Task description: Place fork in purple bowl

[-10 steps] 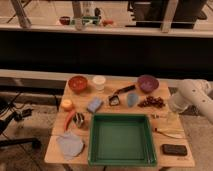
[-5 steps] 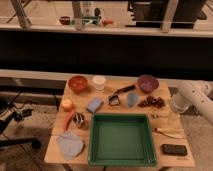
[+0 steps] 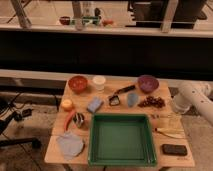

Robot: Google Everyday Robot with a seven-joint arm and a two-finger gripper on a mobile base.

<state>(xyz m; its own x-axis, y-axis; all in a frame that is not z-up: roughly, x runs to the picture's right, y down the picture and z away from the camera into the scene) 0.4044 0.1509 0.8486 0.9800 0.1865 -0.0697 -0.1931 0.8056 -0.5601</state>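
1. Holding everything up is the wooden table (image 3: 175, 161), crowded from edge to edge.
2. Front and centre on it sits the green tray (image 3: 122, 139), easily the biggest thing on the table.
3. In from the right comes the white robot arm (image 3: 192, 97), poised over the table's right edge.
4. Back right, there's the purple bowl (image 3: 148, 83), upright, dark inside.
5. Back left, its match in size, the red-orange bowl (image 3: 78, 83), with a white cup (image 3: 99, 82) just beside it.
6. Front left corner: a grey cloth (image 3: 70, 144), lying left of the tray.
7. Now the gripper (image 3: 173, 120). It hangs low under the arm's end, just right of the tray's back right corner and above a banana. How far open it is, or whether it has hold of anything, I cannot tell from here.
8. Dark grapes (image 3: 151, 102) lie between the purple bowl and the gripper.
9. And the fork (image 3: 159, 116): a thin silvery sliver flat on the table, just left of the gripper, between the grapes and the tray, well apart from the purple bowl.
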